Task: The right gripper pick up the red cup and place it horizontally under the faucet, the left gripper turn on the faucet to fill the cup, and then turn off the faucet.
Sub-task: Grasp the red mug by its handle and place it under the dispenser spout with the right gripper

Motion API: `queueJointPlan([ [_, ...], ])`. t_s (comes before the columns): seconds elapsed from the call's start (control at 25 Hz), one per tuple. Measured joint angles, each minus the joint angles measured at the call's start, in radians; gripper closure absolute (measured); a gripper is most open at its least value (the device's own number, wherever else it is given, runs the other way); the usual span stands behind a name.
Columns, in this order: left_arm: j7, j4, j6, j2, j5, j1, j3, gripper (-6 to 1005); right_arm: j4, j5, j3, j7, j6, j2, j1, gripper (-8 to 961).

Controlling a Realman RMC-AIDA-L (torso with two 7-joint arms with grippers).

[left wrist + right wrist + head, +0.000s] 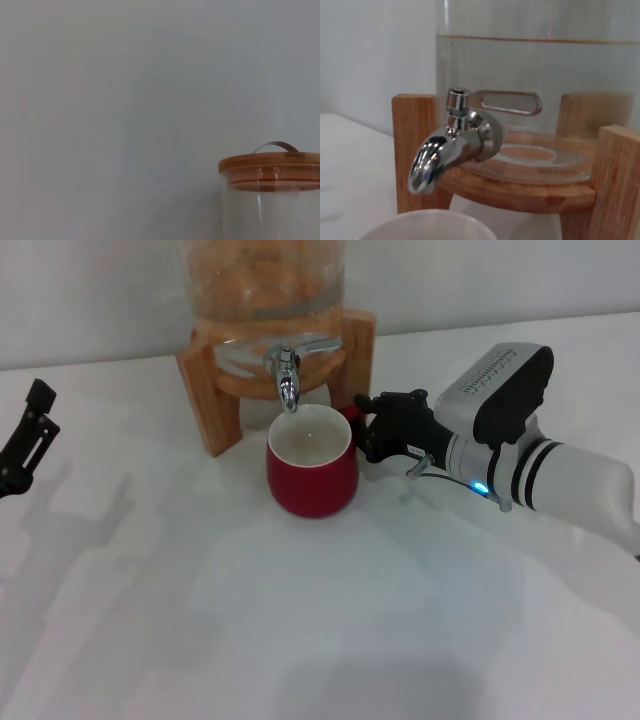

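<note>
The red cup [311, 476] stood upright under the faucet [287, 380] to catch water. The right gripper [375, 426] was closed on its handle, steadying it; the left gripper [27, 440] waited far aside, wide open.

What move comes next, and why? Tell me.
Probably the right gripper should let go of the handle and back away. The red cup already stands upright on the table, its mouth right below the faucet spout, and looks empty. The left gripper waits far off at the table's left edge.
</note>
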Motion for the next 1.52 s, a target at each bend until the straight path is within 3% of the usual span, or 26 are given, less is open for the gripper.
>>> queueJointPlan([
  [1.52, 0.0, 0.0, -0.008, 0.0, 0.0, 0.008, 0.002, 148, -0.001, -0.007, 0.006, 0.0, -0.012, -0.004, -0.041, 688],
])
